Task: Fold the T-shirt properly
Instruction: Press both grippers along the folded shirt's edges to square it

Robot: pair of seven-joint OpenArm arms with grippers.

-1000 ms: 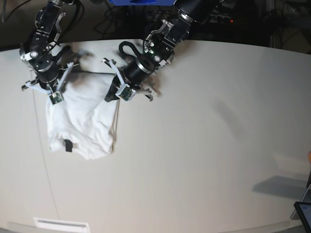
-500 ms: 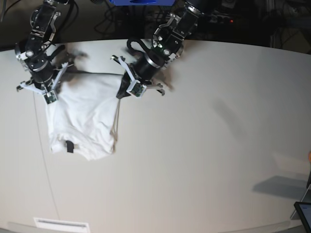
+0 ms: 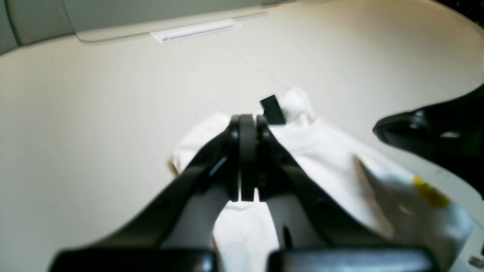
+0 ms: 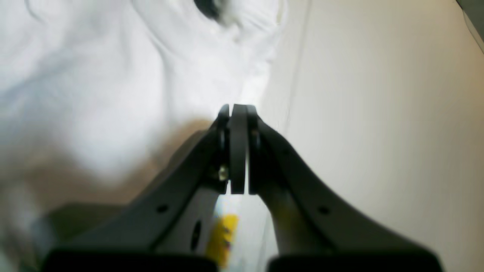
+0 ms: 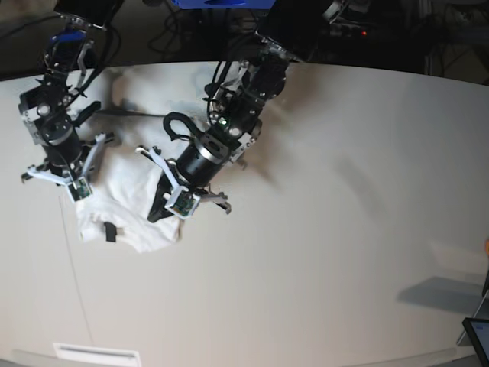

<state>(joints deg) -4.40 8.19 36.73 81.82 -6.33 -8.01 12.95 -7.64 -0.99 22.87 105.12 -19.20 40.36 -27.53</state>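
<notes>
Right claw (image 5: 67, 182) pinched on T-shirt (image 5: 130, 195) at bench's (image 5: 344, 191) far-left corner; left claw (image 5: 177, 205) likewise clamped on cloth. Soft, light, limp, prone to bunching; best gripped at hem corners or shoulder seams.

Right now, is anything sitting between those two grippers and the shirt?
Nothing visible. The left gripper and the right gripper are both shut and right at the T-shirt, with only bare table around it.
</notes>
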